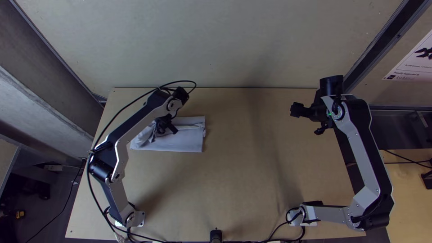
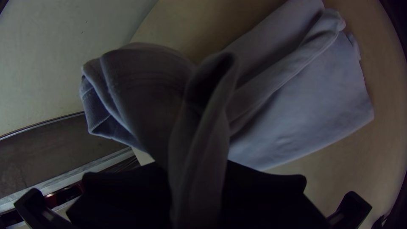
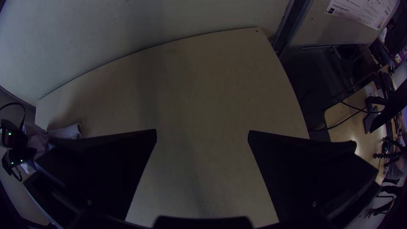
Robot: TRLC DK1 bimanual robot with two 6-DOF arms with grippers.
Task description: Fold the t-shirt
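Right of a grey wall panel (image 1: pixel 49 49), the light wooden bench (image 1: pixel 252 180) carries the t-shirt (image 1: pixel 188 141) on its left half — a folded, partly bunched bundle, its cloth pinched between the left gripper's (image 1: pixel 166 125) fingers. The right gripper (image 1: pixel 305 121) hangs over the right half, fingers spread wide — a printed sheet (image 1: pixel 414 63) (black picture and all) is beyond.
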